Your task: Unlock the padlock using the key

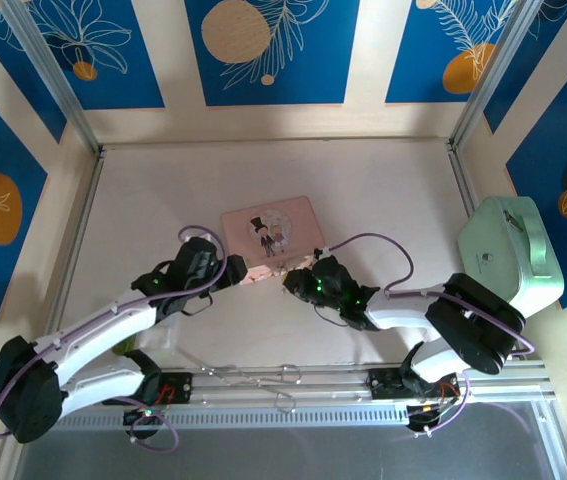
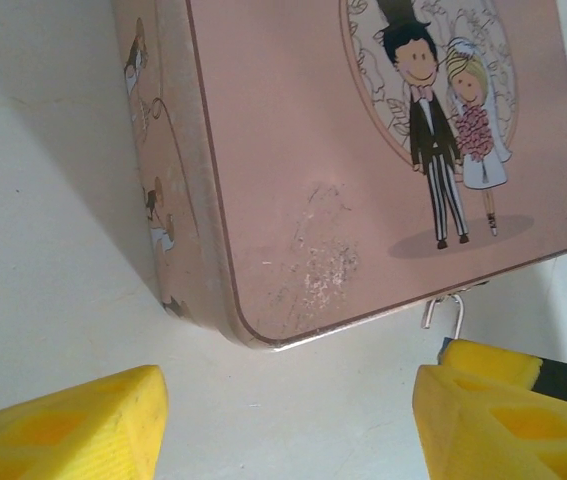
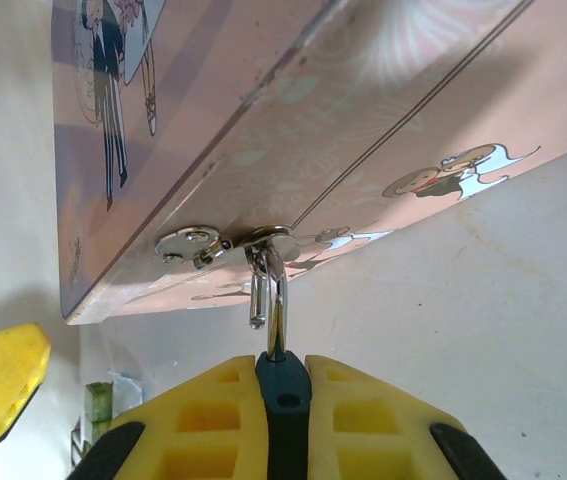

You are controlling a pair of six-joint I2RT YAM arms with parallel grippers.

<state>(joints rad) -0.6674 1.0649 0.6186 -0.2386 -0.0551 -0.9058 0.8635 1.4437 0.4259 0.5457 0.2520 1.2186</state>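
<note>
No legible text or markings

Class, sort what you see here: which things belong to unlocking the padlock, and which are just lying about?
Job: padlock, in the shut right gripper; pink box it hangs on; open left gripper.
Lying about: green case; looped metal tool.

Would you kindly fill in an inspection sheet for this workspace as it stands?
Surface: pale table.
Job's things: padlock hangs by its shackle from the hasp of the pink box.
Clutter: mint case at the right wall; looped metal tool on the near rail.
Grippers: right gripper shut on the padlock body; left gripper open, holding nothing, near the box corner.
Cables: purple cables loop beside both arms.
Surroundings: blue and cream patterned walls.
</note>
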